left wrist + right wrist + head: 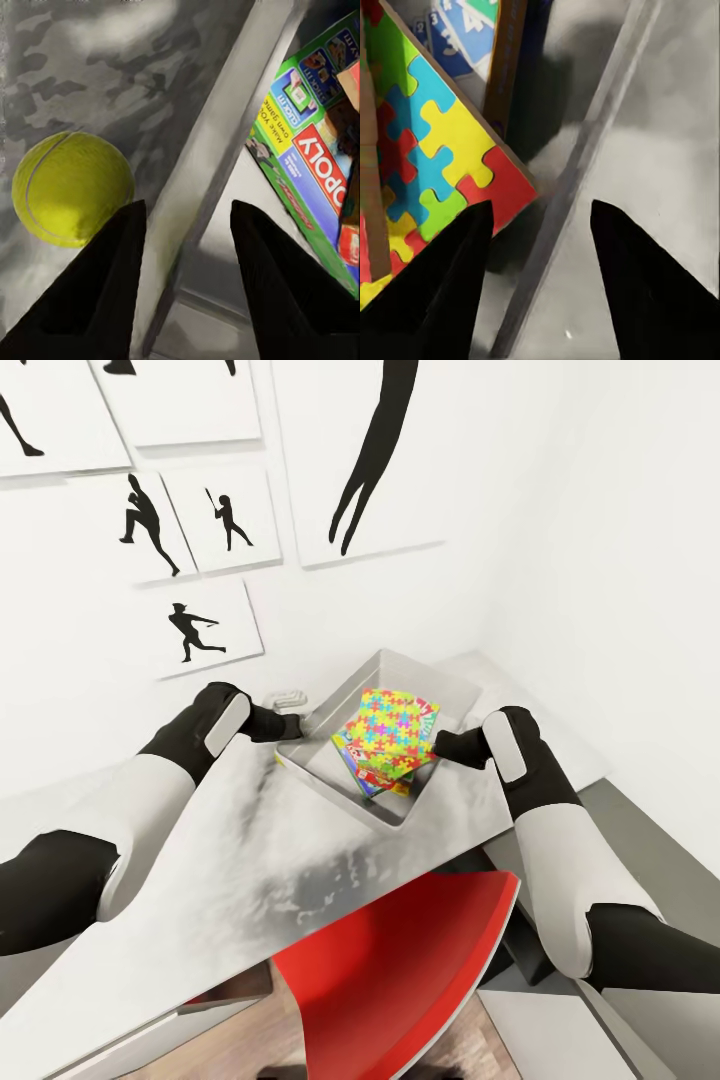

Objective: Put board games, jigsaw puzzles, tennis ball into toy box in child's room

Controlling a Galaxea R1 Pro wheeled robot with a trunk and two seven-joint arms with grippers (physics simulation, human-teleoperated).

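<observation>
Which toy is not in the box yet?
The tennis ball. It sits on the table just outside the toy box rim, by the left end effector, while the jigsaw puzzle and game boxes lie inside.

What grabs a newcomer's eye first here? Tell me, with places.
The bright jigsaw puzzle lies tilted atop the game boxes inside the grey toy box on the desk. A yellow-green tennis ball sits on the desk just outside the box rim, by the open left gripper. Nearer the camera, a red chair stands out.

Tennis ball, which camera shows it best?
The left wrist view: the tennis ball sits large and sharp on the table, just outside the toy box rim. In the head view the left arm covers that spot.
</observation>
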